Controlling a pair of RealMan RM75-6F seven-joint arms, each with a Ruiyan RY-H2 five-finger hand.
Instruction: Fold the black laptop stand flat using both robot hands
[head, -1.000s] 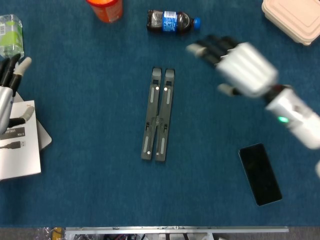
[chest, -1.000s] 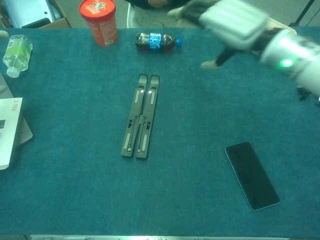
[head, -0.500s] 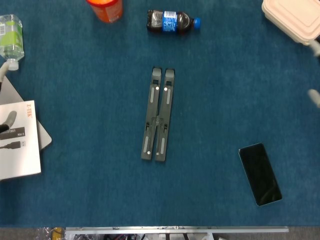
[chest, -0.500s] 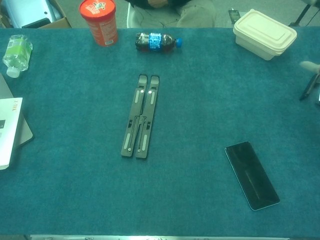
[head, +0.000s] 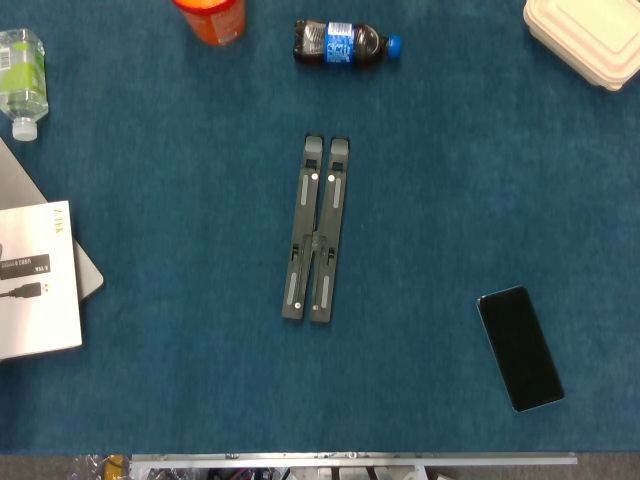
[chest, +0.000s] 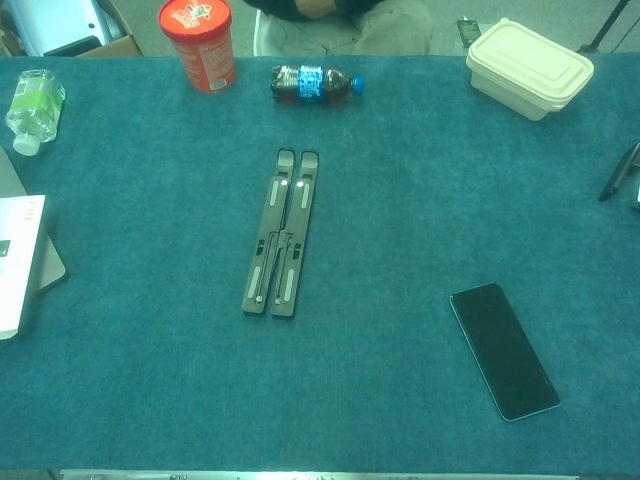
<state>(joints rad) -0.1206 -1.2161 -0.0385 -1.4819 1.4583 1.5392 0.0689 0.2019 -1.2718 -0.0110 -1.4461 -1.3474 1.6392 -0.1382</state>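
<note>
- The black laptop stand (head: 317, 229) (chest: 281, 233) lies folded flat on the cloth, near the middle.
- Its two slim bars sit side by side, touching, running from 12 o'clock down to 6 o'clock, tilted slightly toward 1.

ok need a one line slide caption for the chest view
Black laptop stand lying folded flat mid-table, with a phone, cola bottle and lunchbox around it; no hands in view.

- White box (head: 35, 285), left edge of the tabletop: a black strip with small print, too small to read.
- Bottle (head: 343, 43): blue label, wording illegible.
- Red canister (chest: 196, 40): lid print illegible.
</note>
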